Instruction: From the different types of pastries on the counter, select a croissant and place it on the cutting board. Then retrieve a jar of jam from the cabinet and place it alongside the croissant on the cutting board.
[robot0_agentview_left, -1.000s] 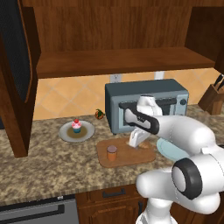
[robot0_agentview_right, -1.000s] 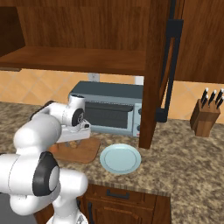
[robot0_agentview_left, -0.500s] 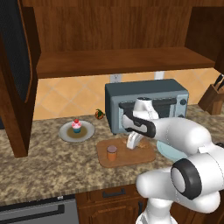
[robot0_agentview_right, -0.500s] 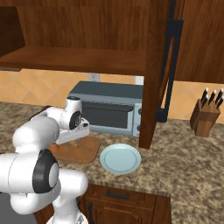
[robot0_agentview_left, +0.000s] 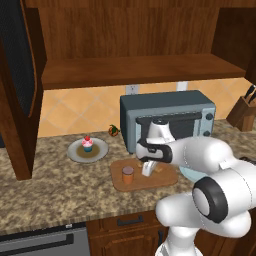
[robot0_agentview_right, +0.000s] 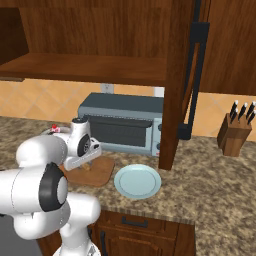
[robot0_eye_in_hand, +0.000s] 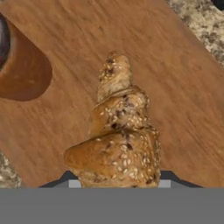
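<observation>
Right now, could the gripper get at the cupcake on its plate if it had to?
Probably not at once: the gripper is shut on the croissant over the cutting board. Otherwise the way looks free; bare counter lies between the board and the cupcake.

The croissant (robot0_eye_in_hand: 118, 131), golden-brown and speckled with seeds, sits over the cutting board (robot0_eye_in_hand: 175, 87), narrow tip pointing away in the hand view. The jar of jam (robot0_agentview_left: 128, 175) stands upright on the board's left half. The brown board lies flat on the granite counter (robot0_agentview_left: 60, 187), below the open cabinet (robot0_agentview_left: 135, 70).
</observation>
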